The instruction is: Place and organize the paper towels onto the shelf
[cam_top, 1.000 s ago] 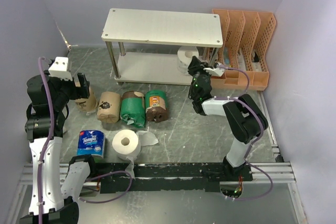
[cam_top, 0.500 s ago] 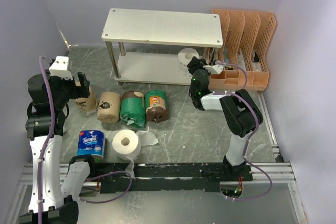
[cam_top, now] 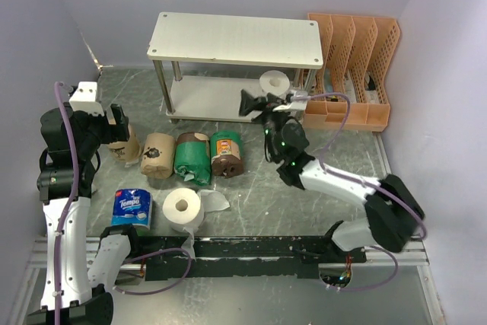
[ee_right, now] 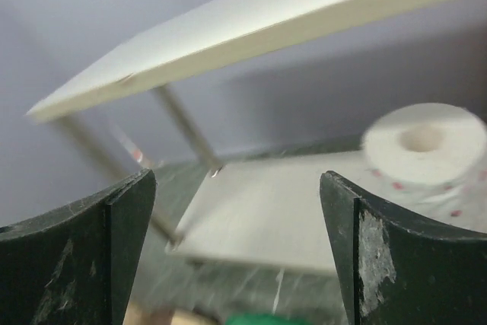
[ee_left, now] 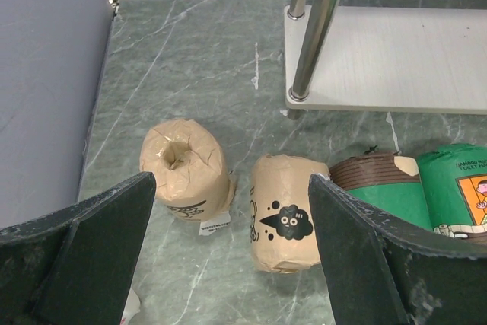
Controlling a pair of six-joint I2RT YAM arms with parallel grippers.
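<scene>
A white roll (cam_top: 274, 81) stands on the lower board of the shelf (cam_top: 236, 39), right end — the right gripper (cam_top: 251, 103) hangs just beside it.

The off-white two-tier shelf (cam_top: 236, 39) stands ahead of both jaws. A bare white roll (ee_right: 422, 150) sits upright on its lower board, ahead-right of the right jaws. Between the left jaws, on the desk (ee_left: 190, 58), are an upright tan roll (ee_left: 185, 169) and a lying tan roll (ee_left: 283, 212). Right of these lie a green roll (cam_top: 192, 157) and a second green roll (cam_top: 227, 154). The blue Tempo roll (cam_top: 132, 208) and a second white roll (cam_top: 182, 209) stand behind those jaws.

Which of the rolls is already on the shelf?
The bare white roll, standing at the right end of the lower board of the shelf; the other six all sit on the table.
</scene>
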